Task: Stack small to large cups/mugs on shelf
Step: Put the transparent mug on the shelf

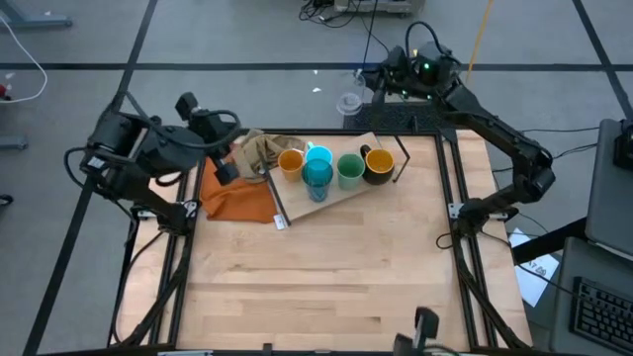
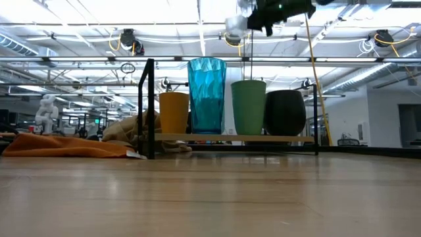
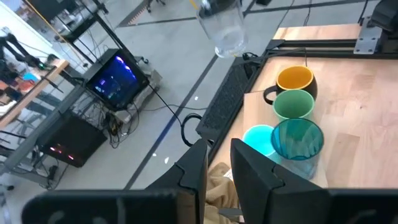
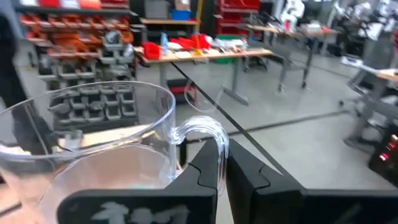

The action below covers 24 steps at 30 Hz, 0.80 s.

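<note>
Figure: two-arm station seen from above, from table height and from both wrists. Nearest the viewer, the wooden table lies bare across its front half; behind that stands the shelf, a light board on thin black legs, set slantwise toward the table's rear. On the shelf stand, in a row, the orange cup, the tall teal tumbler with the light-blue mug just behind it, the green cup and the black mug with its yellow-orange inside; in the low view the orange cup, teal tumbler, green cup and black mug stand upright and close together. Left of the shelf lies an orange cloth with a tan cloth bunched against the shelf end; the left gripper hangs above these cloths, its fingers nearly together with only a narrow gap, holding nothing. Farthest back, past the table's rear edge, the right gripper is raised high and closed on the handle of the clear glass; the right wrist view shows its fingers pinching that handle, the clear glass lying just beside them, well apart from the shelf.
</note>
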### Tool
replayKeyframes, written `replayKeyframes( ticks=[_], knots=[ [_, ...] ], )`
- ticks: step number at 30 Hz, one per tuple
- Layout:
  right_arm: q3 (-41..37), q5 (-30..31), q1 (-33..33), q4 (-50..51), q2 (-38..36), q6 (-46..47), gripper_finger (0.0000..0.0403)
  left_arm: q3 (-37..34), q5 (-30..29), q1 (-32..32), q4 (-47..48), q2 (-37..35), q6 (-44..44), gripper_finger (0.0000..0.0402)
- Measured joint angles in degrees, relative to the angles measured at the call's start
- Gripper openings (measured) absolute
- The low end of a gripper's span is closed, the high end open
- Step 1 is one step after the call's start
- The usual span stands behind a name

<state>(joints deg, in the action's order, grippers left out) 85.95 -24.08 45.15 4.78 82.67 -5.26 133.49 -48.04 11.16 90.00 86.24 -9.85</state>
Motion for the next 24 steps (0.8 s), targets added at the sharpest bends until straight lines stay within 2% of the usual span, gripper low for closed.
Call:
replayKeyframes(
  ticks=[4, 6, 13, 18, 24],
  knots=[
    [-0.01, -0.11, 1.5, -2.12, 2.12, -0.61, 0.0001, 0.02, -0.17, -0.53, 0.01, -1.8, 0.55, 0.0072],
    [-0.75, -0.11, 2.16, -6.31, 3.38, -1.05, 0.0001, 0.02, -0.1, -0.91, 0.02, -2.45, 0.4, 0.0072],
    [-9.19, -0.3, 7.21, -18.97, 5.32, 1.01, 0.0001, 0.02, -0.97, -3.47, 0.02, -2.95, -3.87, 0.0072],
    [-16.29, -6.09, 10.29, -27.25, 5.17, 5.09, 0.0001, 0.04, -2.22, -5.77, 0.02, -2.16, -6.83, 0.0072],
    [-21.31, -10.81, 11.45, -28.19, 6.34, 3.95, 0.0001, 0.06, -3.17, -8.95, 0.0, -0.74, -7.29, 0.0072]
  ],
)
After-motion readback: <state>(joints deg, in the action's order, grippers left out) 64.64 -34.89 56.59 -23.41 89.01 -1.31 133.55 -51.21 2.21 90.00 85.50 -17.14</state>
